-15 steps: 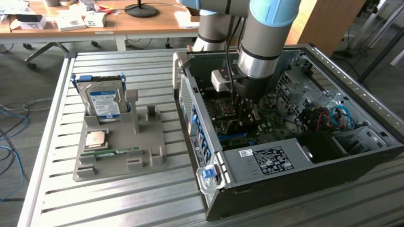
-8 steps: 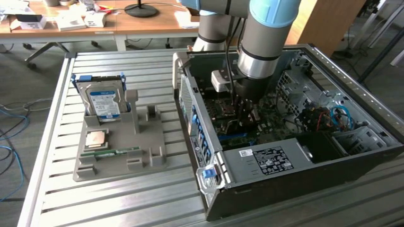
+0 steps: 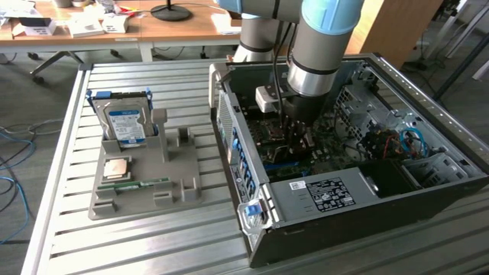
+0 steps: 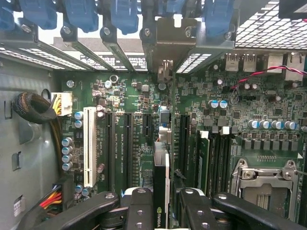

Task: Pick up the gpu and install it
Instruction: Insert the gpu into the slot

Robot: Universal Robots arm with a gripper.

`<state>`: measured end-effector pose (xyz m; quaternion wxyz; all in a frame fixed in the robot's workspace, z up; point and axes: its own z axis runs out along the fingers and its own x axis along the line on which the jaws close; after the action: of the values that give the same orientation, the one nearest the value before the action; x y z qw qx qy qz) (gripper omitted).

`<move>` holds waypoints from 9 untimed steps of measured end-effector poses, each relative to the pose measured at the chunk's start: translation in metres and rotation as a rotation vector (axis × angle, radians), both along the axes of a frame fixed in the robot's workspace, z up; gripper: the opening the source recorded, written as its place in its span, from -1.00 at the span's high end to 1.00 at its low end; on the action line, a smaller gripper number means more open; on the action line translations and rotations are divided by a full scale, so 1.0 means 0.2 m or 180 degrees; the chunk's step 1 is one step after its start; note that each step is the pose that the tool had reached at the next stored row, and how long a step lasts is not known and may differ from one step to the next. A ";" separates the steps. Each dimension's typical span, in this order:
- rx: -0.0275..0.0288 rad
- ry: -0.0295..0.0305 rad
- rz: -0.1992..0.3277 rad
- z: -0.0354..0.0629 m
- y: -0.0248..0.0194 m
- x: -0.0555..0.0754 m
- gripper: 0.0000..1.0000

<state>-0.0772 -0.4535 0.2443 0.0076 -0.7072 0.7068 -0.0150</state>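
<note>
Seen edge-on in the wrist view, the gpu [image 4: 161,177] is a thin card with a black edge and a small logo. It stands upright between my two black fingers [image 4: 139,211], and my gripper [image 4: 161,213] is shut on it. Its silver bracket [image 4: 165,40] sits at the case's rear slot openings. The card is lined up over a long black slot on the green motherboard [image 4: 129,91]; I cannot tell whether it is seated. In the exterior view my gripper [image 3: 296,134] reaches down into the open computer case [image 3: 321,229].
Blue latches [image 4: 79,14] line the rear slots. A white slot [image 4: 88,143], a cable bundle [image 4: 33,108] and the CPU socket [image 4: 266,177] surround the card. On the slatted table, a grey fixture [image 3: 145,189] holds a hard drive [image 3: 126,123], a CPU [image 3: 116,167] and a memory stick [image 3: 137,184].
</note>
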 end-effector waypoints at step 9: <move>-0.0001 0.0001 0.0000 -0.008 0.000 0.00 0.48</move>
<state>-0.0772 -0.4536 0.2427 0.0074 -0.7072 0.7068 -0.0151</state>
